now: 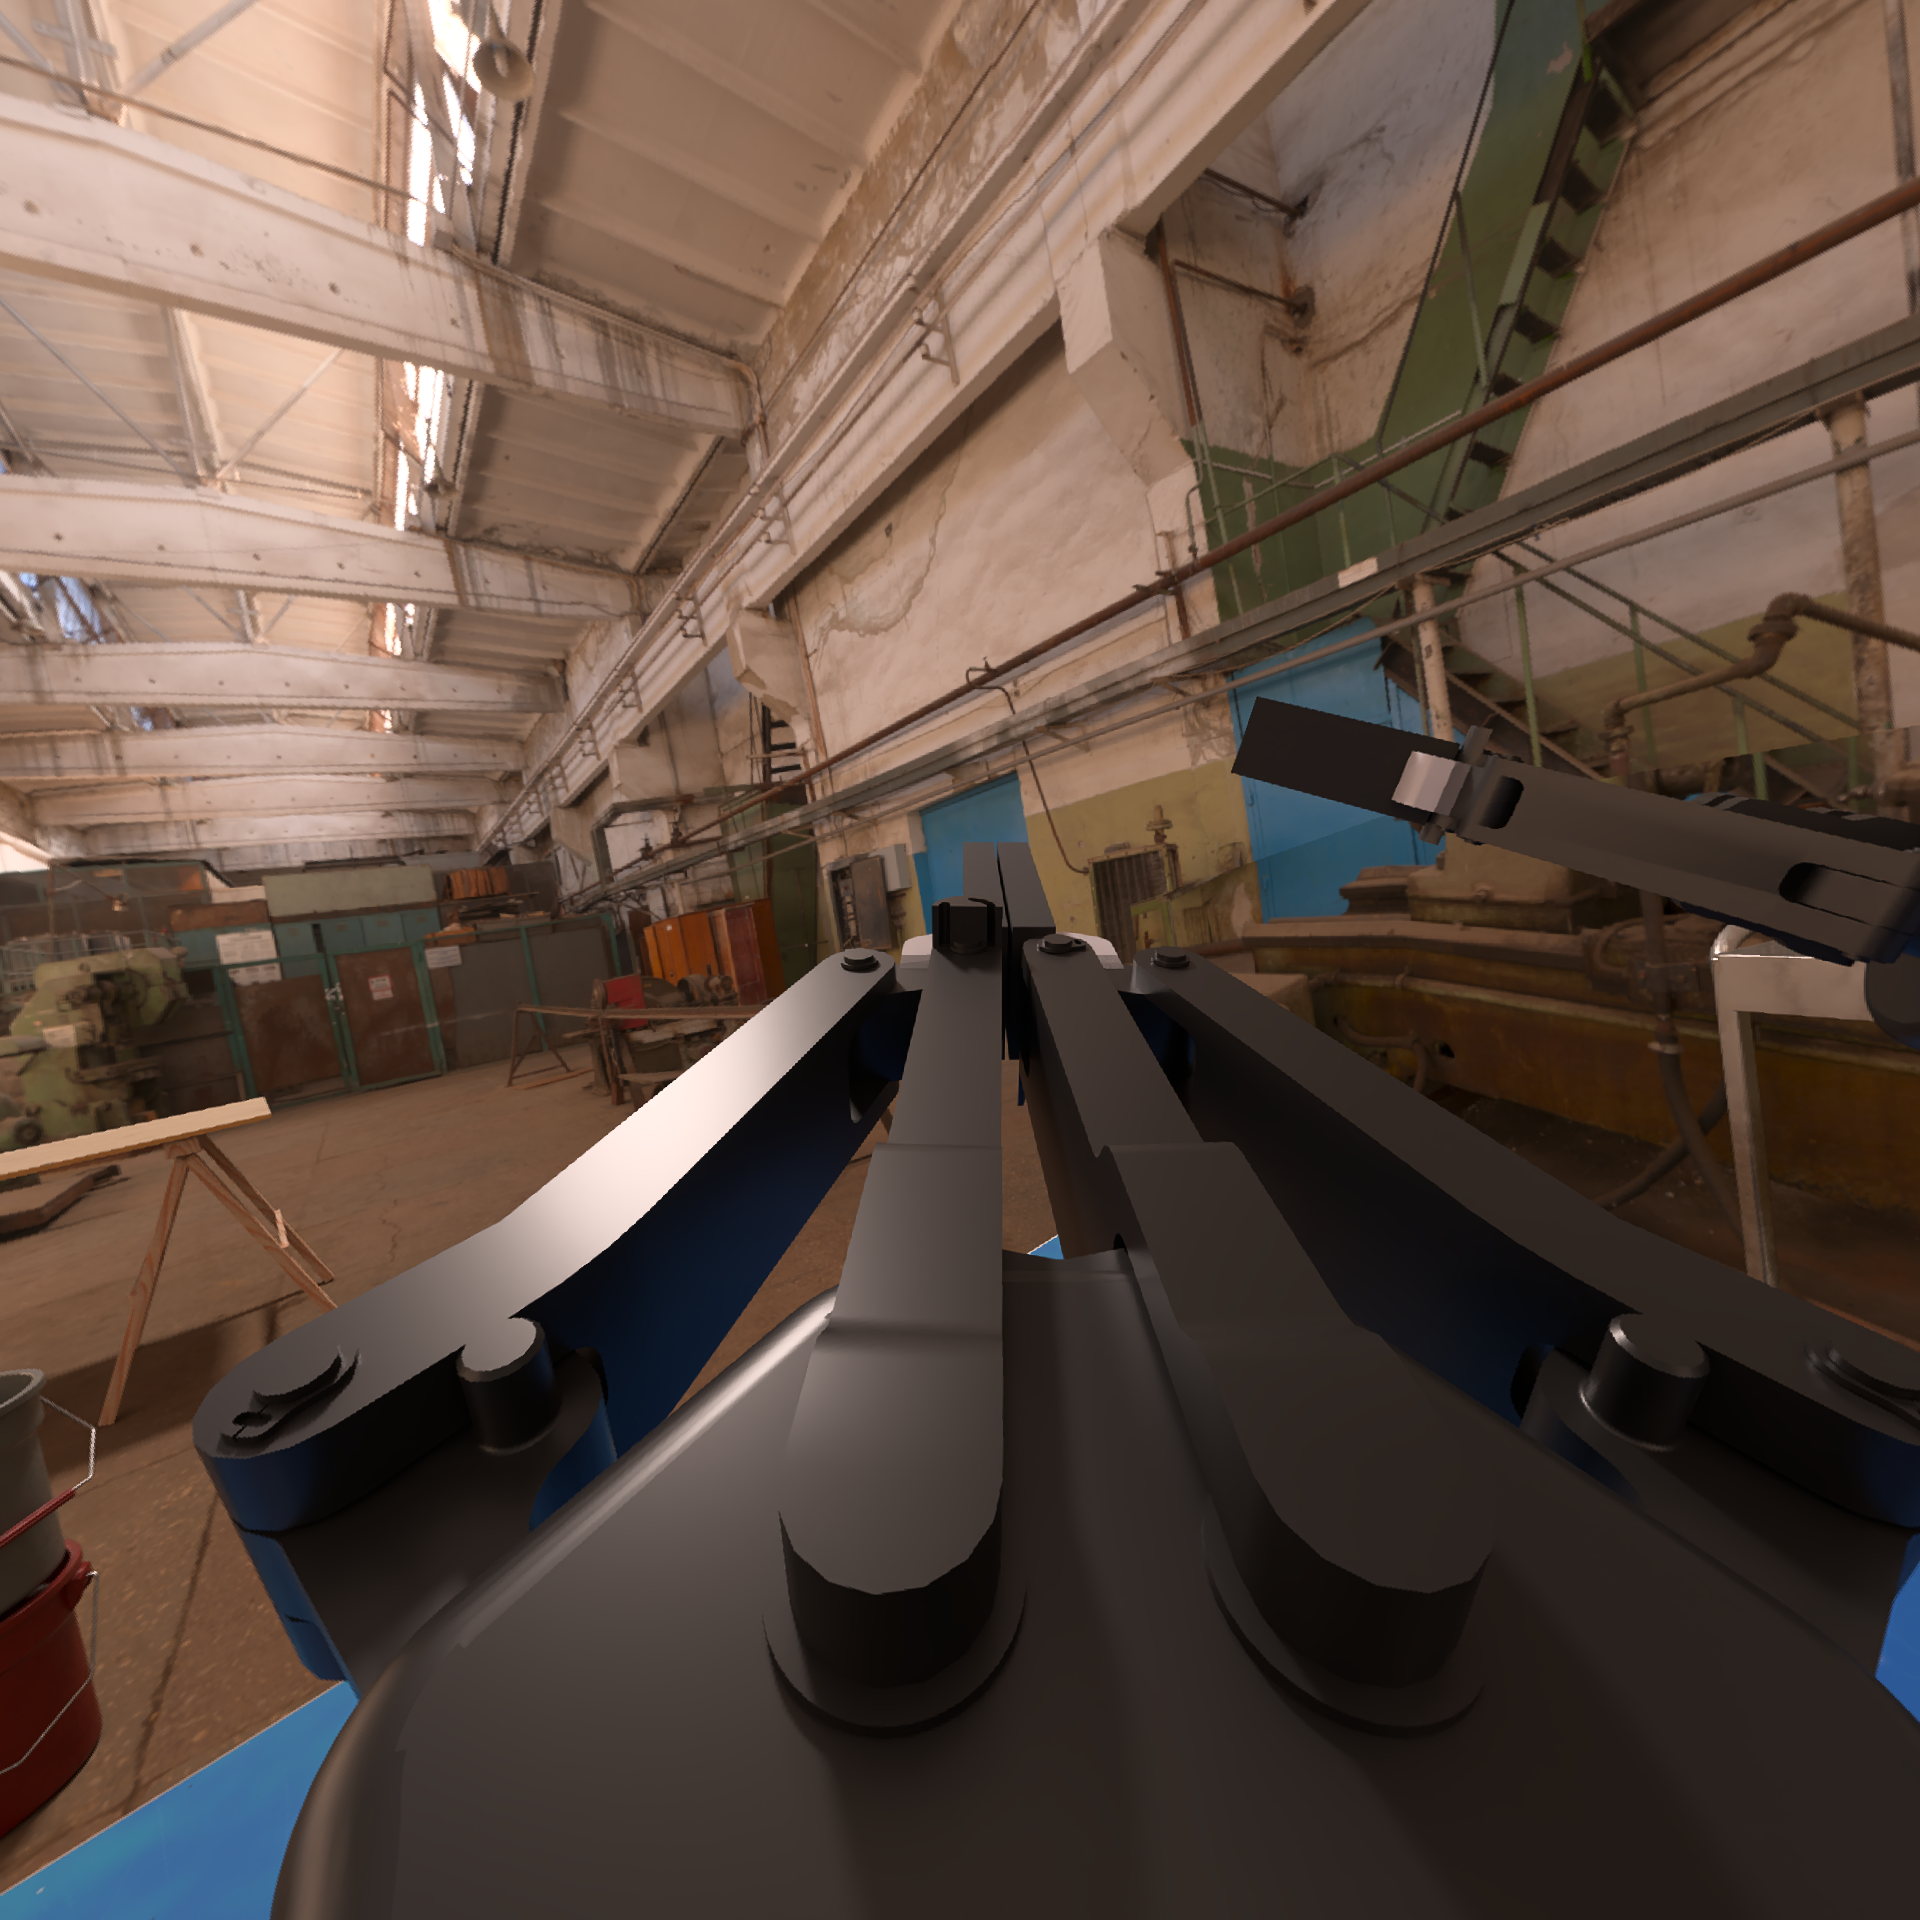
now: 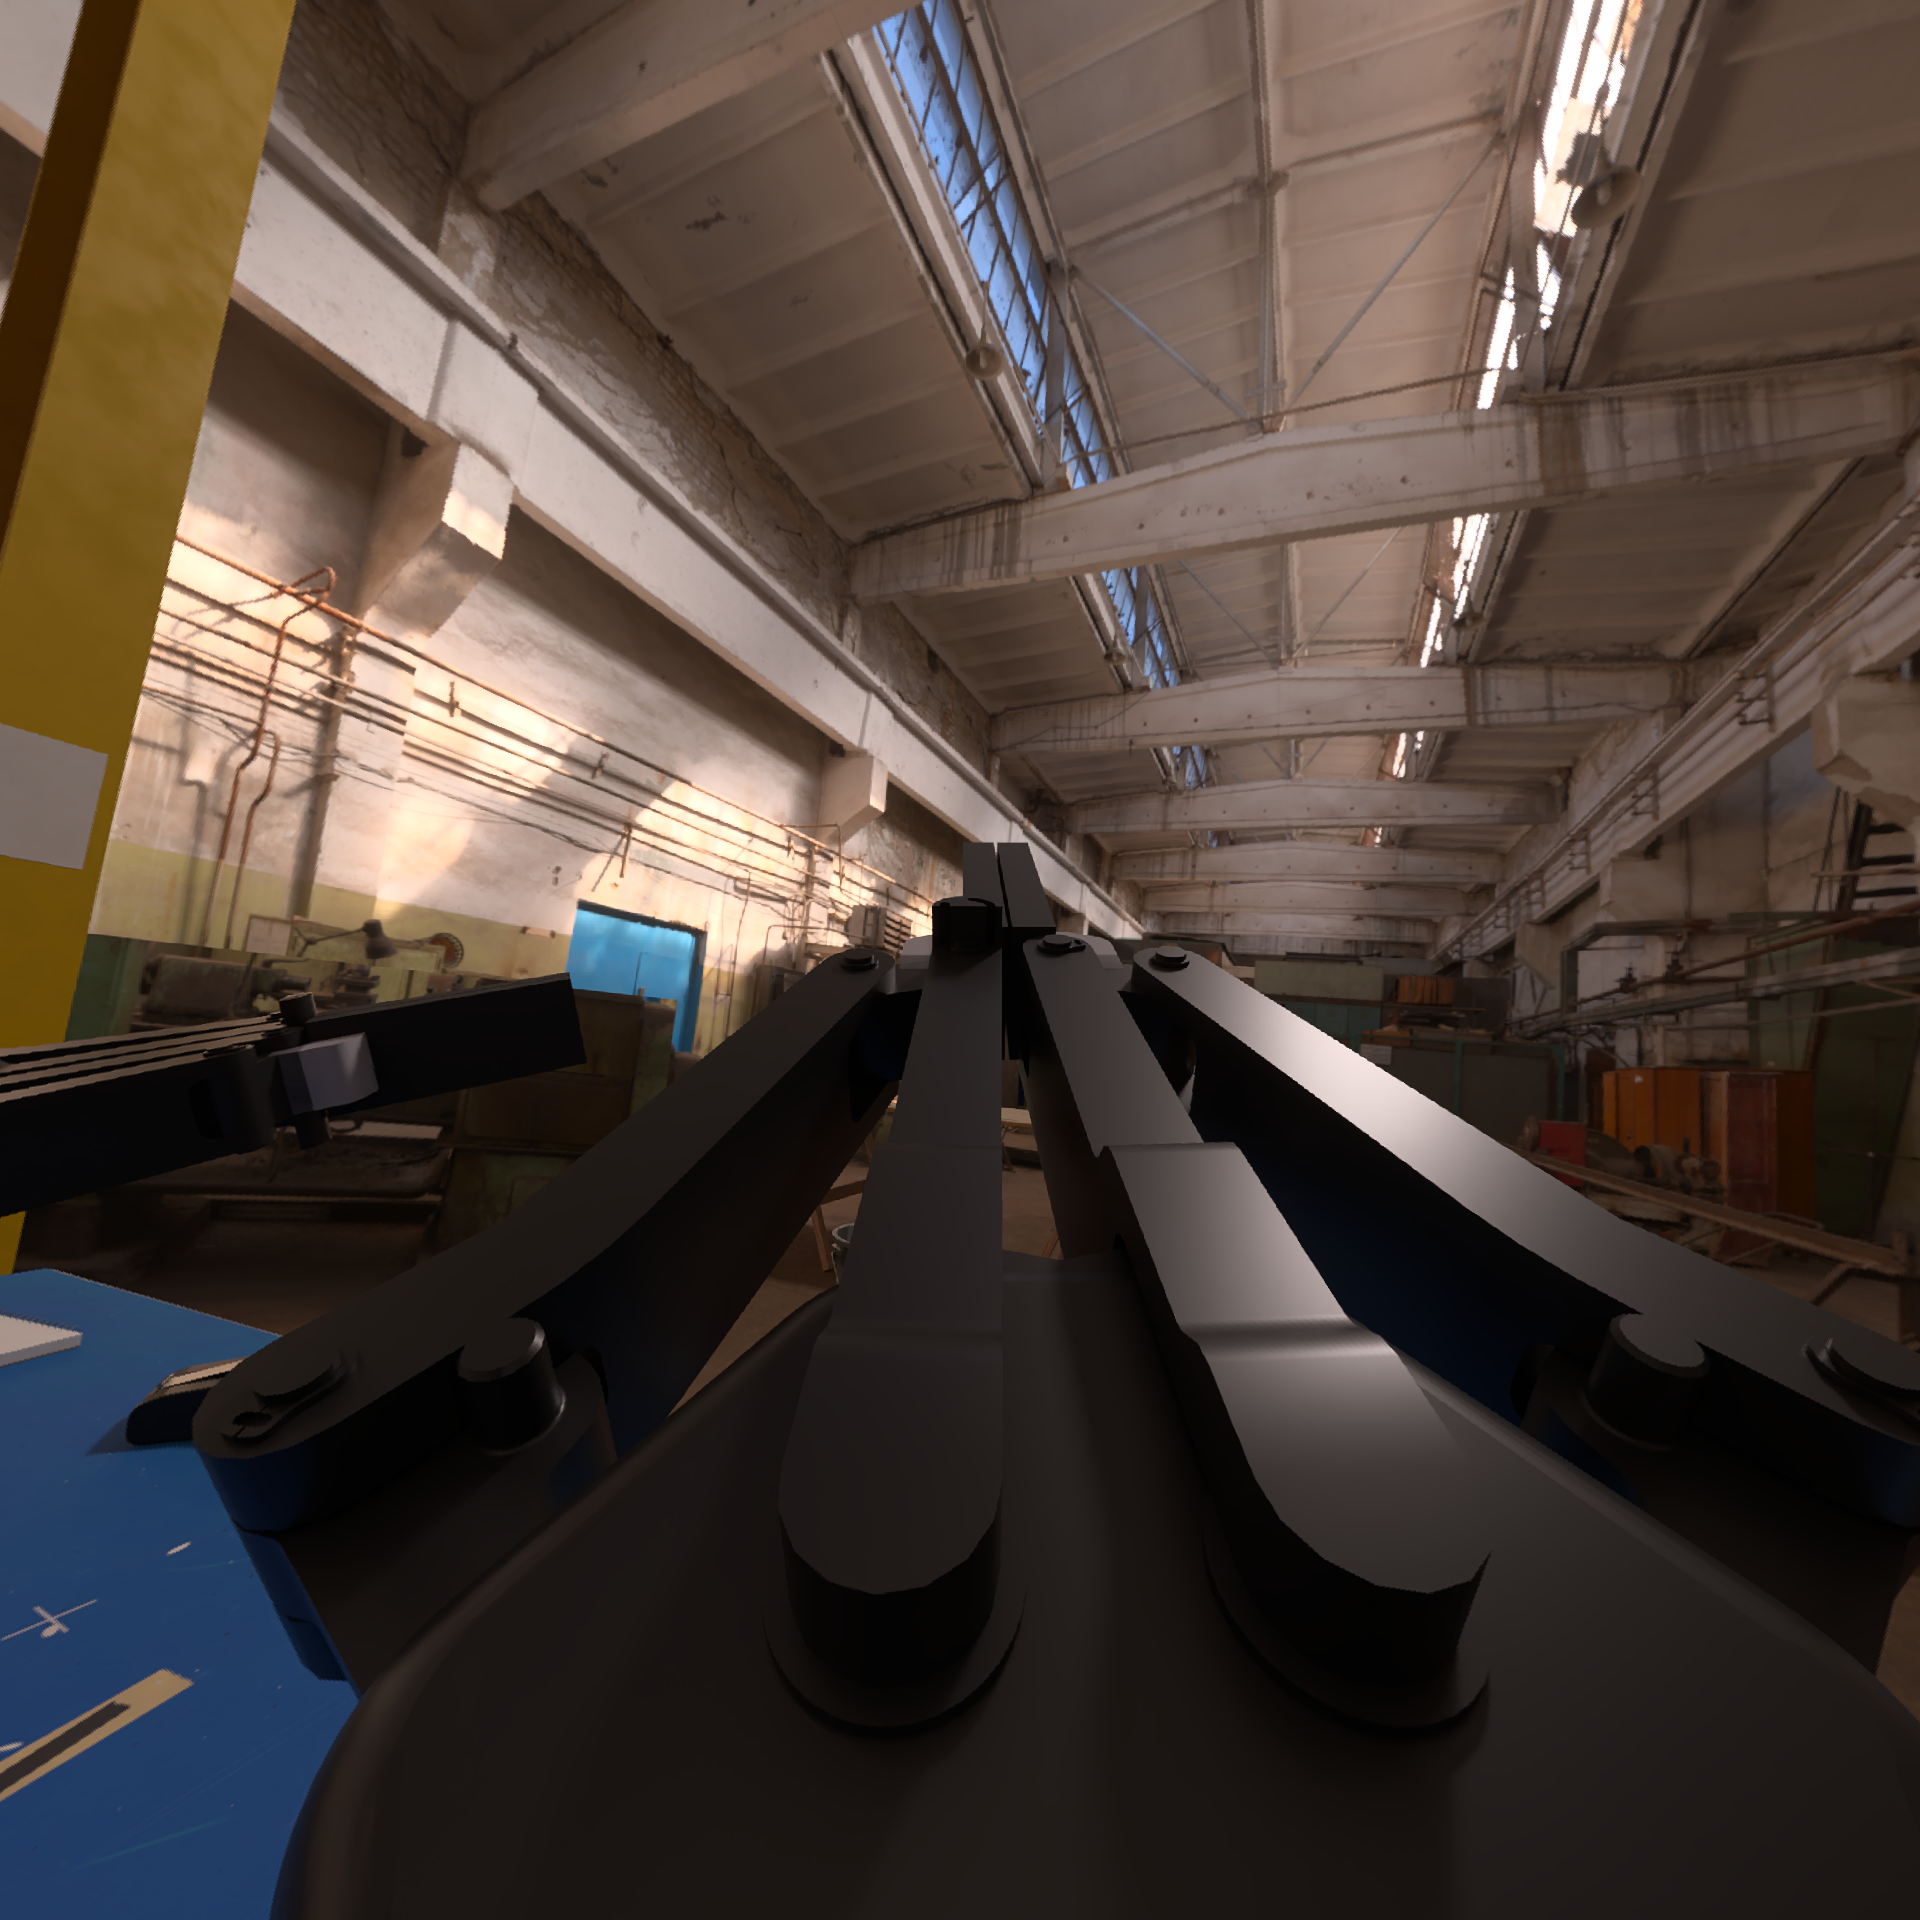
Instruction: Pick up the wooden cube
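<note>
No wooden cube shows in either view. My left gripper (image 1: 997,868) is shut and empty, its two fingers pressed together, and it points level or slightly upward into a factory hall. My right gripper (image 2: 997,868) is also shut and empty and points the same way. The right gripper also shows at the right of the left wrist view (image 1: 1309,753), shut. The left gripper also shows at the left of the right wrist view (image 2: 468,1029), shut. Both cameras look above the work surface, so whatever lies below them is hidden.
A blue table surface (image 2: 114,1621) with pale markings lies low at the left of the right wrist view; a strip of it (image 1: 197,1813) shows in the left wrist view. A tall yellow post (image 2: 114,499) stands close at the left. A white frame (image 1: 1737,1091) stands at the right.
</note>
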Robot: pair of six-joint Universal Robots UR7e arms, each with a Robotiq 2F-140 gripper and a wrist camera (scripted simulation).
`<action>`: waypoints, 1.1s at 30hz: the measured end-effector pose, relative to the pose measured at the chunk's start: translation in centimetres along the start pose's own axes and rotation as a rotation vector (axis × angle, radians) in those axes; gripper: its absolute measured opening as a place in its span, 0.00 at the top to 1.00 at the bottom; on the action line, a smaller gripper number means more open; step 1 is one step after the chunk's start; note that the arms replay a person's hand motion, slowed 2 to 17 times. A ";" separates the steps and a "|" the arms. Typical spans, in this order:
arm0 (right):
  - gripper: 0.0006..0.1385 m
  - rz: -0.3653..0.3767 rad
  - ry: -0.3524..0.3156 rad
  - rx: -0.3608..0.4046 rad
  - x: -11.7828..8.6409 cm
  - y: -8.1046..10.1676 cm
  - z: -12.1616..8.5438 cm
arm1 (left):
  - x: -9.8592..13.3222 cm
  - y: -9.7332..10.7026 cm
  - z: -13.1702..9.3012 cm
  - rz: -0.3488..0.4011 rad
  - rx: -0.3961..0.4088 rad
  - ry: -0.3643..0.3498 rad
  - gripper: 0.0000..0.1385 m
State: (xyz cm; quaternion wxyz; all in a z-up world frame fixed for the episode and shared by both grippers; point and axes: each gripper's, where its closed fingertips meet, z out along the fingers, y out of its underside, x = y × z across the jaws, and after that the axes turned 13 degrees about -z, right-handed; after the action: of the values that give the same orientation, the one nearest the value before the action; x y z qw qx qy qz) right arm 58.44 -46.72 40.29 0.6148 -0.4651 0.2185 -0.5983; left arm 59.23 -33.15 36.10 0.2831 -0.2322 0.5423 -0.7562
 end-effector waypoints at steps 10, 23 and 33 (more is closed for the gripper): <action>1.00 0.004 0.007 -0.002 0.0 0.0 0.3 | -0.2 -0.2 0.4 -0.008 0.009 -0.010 0.99; 1.00 0.014 0.013 -0.004 0.1 0.2 0.6 | -0.7 -0.4 1.0 -0.013 0.018 -0.029 0.99; 1.00 0.021 0.016 -0.004 0.1 0.3 0.9 | -1.1 -0.5 1.4 -0.014 0.022 -0.047 0.99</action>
State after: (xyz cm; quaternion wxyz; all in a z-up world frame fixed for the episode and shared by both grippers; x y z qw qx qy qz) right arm 59.34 -46.56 40.44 0.6183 -0.4592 0.2293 -0.5952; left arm 60.85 -33.22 36.91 0.2930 -0.2508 0.5256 -0.7582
